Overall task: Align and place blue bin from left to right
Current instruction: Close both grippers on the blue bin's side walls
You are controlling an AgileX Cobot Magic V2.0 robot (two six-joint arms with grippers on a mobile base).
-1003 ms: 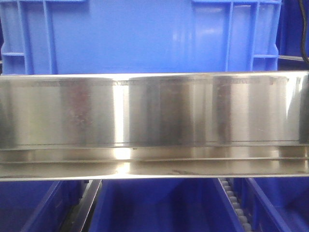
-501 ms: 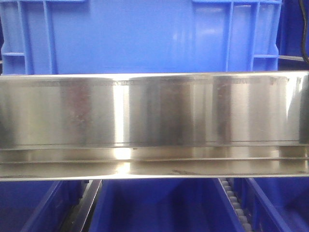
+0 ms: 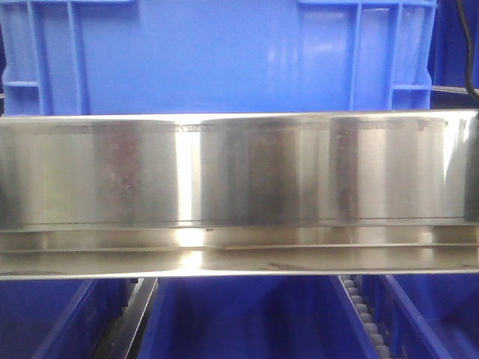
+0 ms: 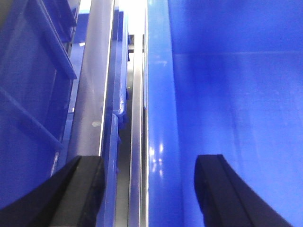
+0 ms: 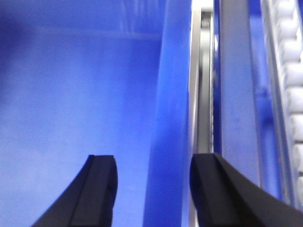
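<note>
Front view: the big bright blue rectangular plastic bin [image 3: 217, 56] fills the top of the frame, nearly edge to edge. It sits behind and above a wide shiny brushed-steel rail [image 3: 239, 187] that crosses the whole middle. Below the rail you get the dark rims of more blue plastic crates [image 3: 247, 321] and a strip of small white rollers [image 3: 367, 314] on the right. No arms show up here at all.

The wrist cams fill that in. The left hand [image 4: 149, 189] is spread wide with its two black fingers straddling one glossy side wall of the bin. One finger is over the bin's inside and the other is outside, above a steel strip. There's clear space on both sides of the wall, so it isn't gripping anything.

The right hand [image 5: 152, 189] does the same on another wall, also spread wide and holding nothing. Its outer finger [image 5: 227, 194] sits right at the wall's edge, and it's too blurry to tell if it touches. This cam also catches a row of white rollers [image 5: 293, 71] along its right edge.
</note>
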